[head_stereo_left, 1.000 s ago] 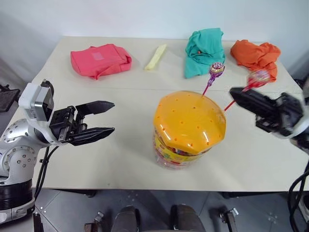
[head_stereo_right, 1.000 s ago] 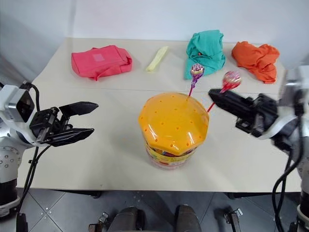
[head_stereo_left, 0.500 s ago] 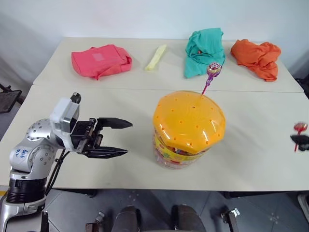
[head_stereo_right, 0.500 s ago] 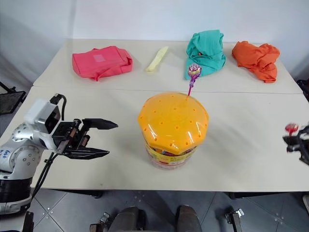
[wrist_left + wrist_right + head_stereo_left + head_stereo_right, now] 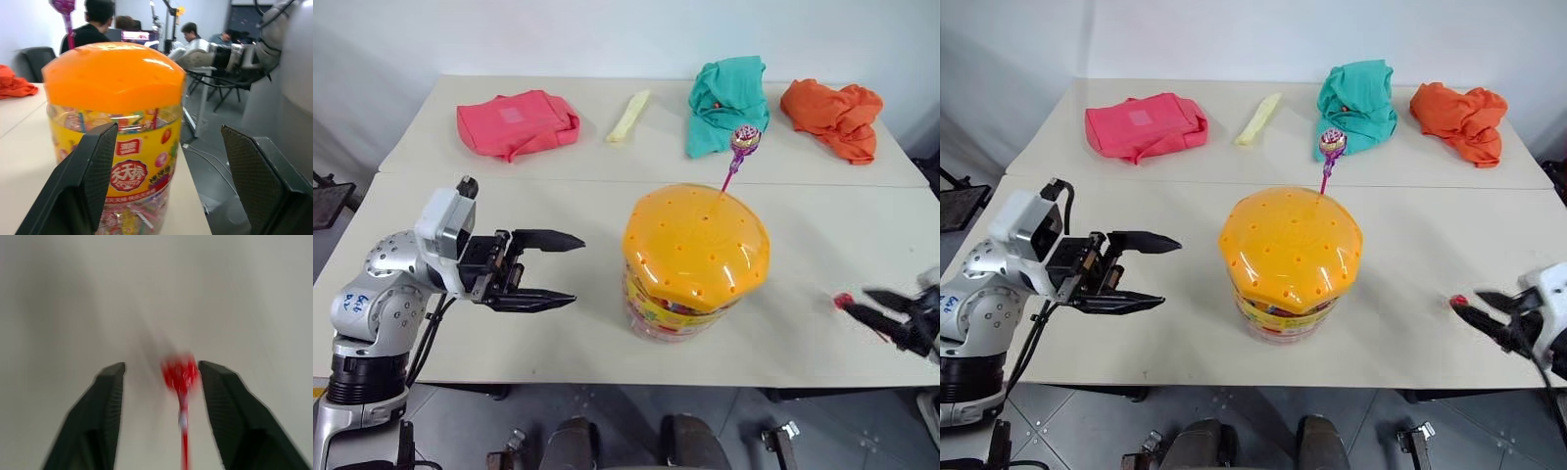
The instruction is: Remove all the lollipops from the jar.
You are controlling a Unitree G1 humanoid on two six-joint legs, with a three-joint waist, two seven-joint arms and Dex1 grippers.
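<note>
The right gripper (image 5: 1477, 308) has swung away from the jar (image 5: 1290, 269), fingers parted, red lollipop (image 5: 180, 373) loose between them. The purple lollipop (image 5: 1332, 143) stands upright at the lid's far side. The open left gripper (image 5: 548, 269) is nearer.

I see bare table (image 5: 558, 343) between my left gripper (image 5: 553, 269) and the jar (image 5: 695, 259), so that approach is free. The jar's orange lid (image 5: 1290, 245) bulges wide and blocks any low sweep across the middle. One purple lollipop (image 5: 745, 140) stands up from the lid's far edge, with room above and around it. Along the far side lie a pink cloth (image 5: 517, 121), a yellow strip (image 5: 628, 116), a teal cloth (image 5: 727, 101) and an orange cloth (image 5: 834, 116), well clear of the jar. On my right, a red lollipop (image 5: 180, 374) sits between the spread fingers of my right gripper (image 5: 1491, 315), over bare tabletop.
</note>
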